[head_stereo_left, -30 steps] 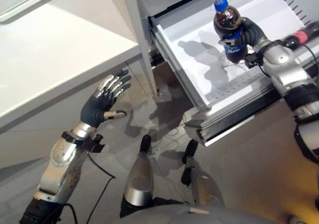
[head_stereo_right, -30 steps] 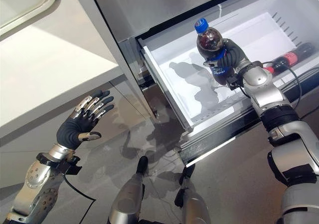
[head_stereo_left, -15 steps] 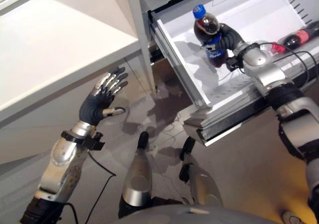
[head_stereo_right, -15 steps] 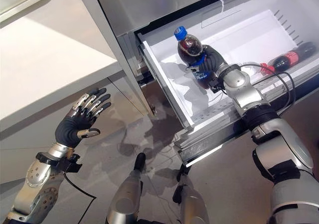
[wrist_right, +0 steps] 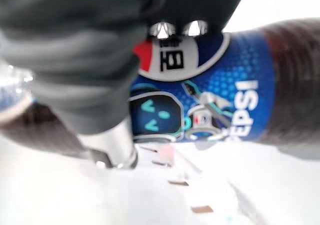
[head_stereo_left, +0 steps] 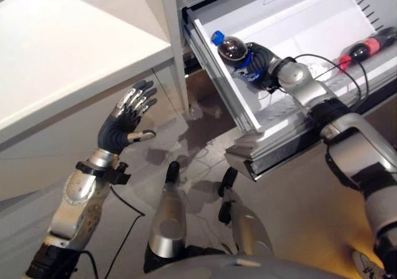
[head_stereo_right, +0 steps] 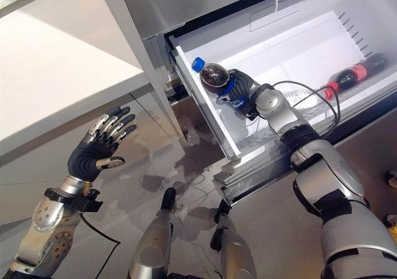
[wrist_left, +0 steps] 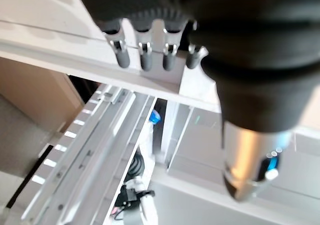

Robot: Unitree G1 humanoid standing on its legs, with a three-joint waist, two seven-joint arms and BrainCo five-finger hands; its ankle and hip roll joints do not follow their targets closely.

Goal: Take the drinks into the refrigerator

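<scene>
Upper centre of frame, inside the open white fridge drawer [head_stereo_left: 298, 18]: right hand [head_stereo_left: 263, 65] is gripping a blue-capped cola bottle [head_stereo_left: 234, 51], tilted hard over. Red-capped bottle [head_stereo_left: 363, 48] is lying upper right. Left hand [head_stereo_left: 124, 121] is hovering lower left, fingers spread, holding nothing.

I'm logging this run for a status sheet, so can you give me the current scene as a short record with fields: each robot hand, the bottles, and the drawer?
right robot hand: shut on the blue-capped cola bottle, holding it tilted inside the drawer near the drawer's left wall
left robot hand: open, fingers spread, raised in the air beside the white counter, holding nothing
red-capped cola bottle: lying on its side at the right of the drawer
drawer: white refrigerator drawer, pulled out
task state: blue-capped bottle in the drawer, not yet released
</scene>
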